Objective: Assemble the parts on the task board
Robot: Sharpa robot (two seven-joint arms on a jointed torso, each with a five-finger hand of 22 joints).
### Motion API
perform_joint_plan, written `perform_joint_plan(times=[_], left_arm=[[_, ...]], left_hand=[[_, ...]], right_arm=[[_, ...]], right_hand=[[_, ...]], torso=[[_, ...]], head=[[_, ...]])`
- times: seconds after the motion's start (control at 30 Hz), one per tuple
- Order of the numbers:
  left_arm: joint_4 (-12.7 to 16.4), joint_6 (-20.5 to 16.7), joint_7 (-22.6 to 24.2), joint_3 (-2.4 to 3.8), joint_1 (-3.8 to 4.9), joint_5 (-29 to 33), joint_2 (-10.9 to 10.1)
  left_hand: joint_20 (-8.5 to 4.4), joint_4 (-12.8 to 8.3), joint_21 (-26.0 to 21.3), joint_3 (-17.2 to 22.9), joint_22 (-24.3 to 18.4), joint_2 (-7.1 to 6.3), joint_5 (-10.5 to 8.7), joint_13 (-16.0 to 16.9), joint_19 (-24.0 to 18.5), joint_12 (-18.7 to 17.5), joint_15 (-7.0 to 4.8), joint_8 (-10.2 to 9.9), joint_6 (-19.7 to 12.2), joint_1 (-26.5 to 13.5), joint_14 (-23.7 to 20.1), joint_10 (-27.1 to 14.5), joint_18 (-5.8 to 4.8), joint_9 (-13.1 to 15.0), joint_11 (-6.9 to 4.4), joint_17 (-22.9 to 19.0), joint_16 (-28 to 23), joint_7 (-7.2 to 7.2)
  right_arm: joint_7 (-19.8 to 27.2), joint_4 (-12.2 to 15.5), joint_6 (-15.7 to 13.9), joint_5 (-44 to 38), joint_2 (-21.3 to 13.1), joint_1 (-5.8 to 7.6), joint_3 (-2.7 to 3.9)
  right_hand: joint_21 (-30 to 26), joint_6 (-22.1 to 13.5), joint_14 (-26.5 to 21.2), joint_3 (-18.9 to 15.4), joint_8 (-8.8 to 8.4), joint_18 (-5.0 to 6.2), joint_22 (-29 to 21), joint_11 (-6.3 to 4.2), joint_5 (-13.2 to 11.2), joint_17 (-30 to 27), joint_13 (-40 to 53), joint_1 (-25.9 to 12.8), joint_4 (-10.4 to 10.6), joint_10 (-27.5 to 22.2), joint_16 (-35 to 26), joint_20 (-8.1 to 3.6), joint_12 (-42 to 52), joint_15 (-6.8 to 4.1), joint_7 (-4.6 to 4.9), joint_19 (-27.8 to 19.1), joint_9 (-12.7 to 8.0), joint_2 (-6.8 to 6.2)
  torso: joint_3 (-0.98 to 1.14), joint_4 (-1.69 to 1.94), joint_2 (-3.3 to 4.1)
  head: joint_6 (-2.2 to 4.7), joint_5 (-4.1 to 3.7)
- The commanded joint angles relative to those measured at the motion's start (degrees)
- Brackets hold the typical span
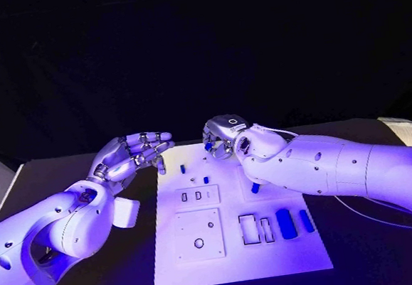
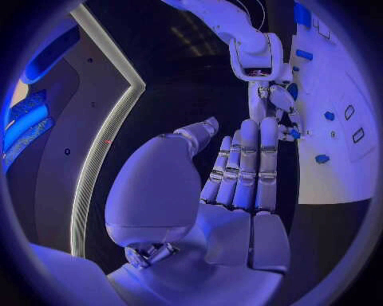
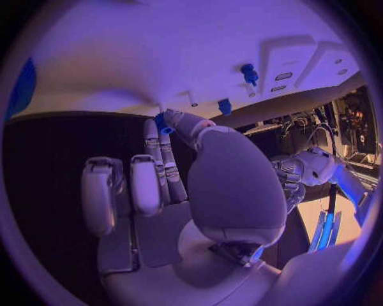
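Head view: task board (image 1: 184, 275) lying mid-table; left hand (image 1: 130, 155) curling, seemingly empty, over its far left corner; right hand (image 1: 228, 136) down at the far edge.

Left wrist view: fingers (image 2: 247, 166) lying pressed together, holding nothing.

Right wrist view: fingertips pinching a small blue part (image 3: 163, 122). Advisable: aligning upright before seating.

Violet light is washing the dim scene, glaring off the task board (image 1: 240, 252) (wrist views are bending at their dark rims).
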Motion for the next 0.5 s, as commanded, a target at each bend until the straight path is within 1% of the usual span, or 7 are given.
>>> perform_joint_plan(times=[0.03,0.17,0.23,0.5], left_arm=[[0.21,1.05,0.21,0.06,0.04,-0.21,0.08],[0.25,1.05,0.18,0.06,0.04,-0.21,0.06],[0.26,1.05,0.18,0.06,0.04,-0.21,0.05],[0.34,1.05,0.14,0.06,0.05,-0.22,0.02]], left_hand=[[-0.03,0.01,0.25,0.33,0.09,0.06,0.06,0.04,-0.51,0.33,-0.11,0.29,-0.21,0.07,-0.22,-0.49,0.88,0.08,0.10,0.09,0.32,0.85],[-0.03,0.01,0.25,0.33,0.09,0.06,0.06,0.04,-0.51,0.33,-0.11,0.29,-0.21,0.07,-0.22,-0.49,0.88,0.08,0.10,0.09,0.32,0.85],[-0.03,0.01,0.25,0.33,0.09,0.06,0.06,0.04,-0.51,0.33,-0.11,0.29,-0.21,0.07,-0.22,-0.49,0.88,0.08,0.10,0.09,0.32,0.85],[-0.03,0.01,0.25,0.33,0.09,0.06,0.06,0.04,-0.51,0.33,-0.11,0.29,-0.21,0.07,-0.22,-0.49,0.88,0.08,0.10,0.09,0.32,0.85]], right_arm=[[0.62,-0.24,1.67,-0.04,0.20,-0.10,-0.01],[0.66,-0.51,1.83,0.02,0.39,-0.21,-0.04],[0.65,-0.62,1.80,0.03,0.48,-0.25,-0.05],[0.53,-1.22,1.45,0.06,0.86,-0.30,-0.06]], right_hand=[[0.01,0.07,1.19,-0.07,0.24,-0.58,5.68,-1.23,0.37,-0.07,0.15,0.63,-0.12,1.26,0.03,-0.02,-0.16,-0.16,0.19,1.99,3.11,1.04],[-0.03,0.00,1.17,-0.10,0.23,-0.57,5.62,-1.21,0.35,-0.17,0.17,0.53,-0.10,1.22,0.00,-0.01,-0.19,-0.14,0.20,1.96,3.14,0.98],[-0.07,-0.05,1.17,-0.10,0.22,-0.55,5.56,-1.20,0.34,-0.17,0.18,0.50,-0.10,1.18,0.00,0.00,-0.22,-0.13,0.21,1.92,3.16,0.96],[-0.22,-0.45,1.15,-0.01,0.09,-0.51,5.35,-1.09,0.33,-0.26,0.21,0.33,-0.06,0.82,0.00,0.06,-0.42,-0.05,0.31,1.80,3.25,0.88]], torso=[[-0.05,0.06,-0.01],[-0.10,0.08,0.04],[-0.08,0.05,0.04],[-0.14,0.09,0.05]], head=[[-0.16,0.05],[-0.19,0.16],[-0.21,0.24],[-0.20,0.25]])
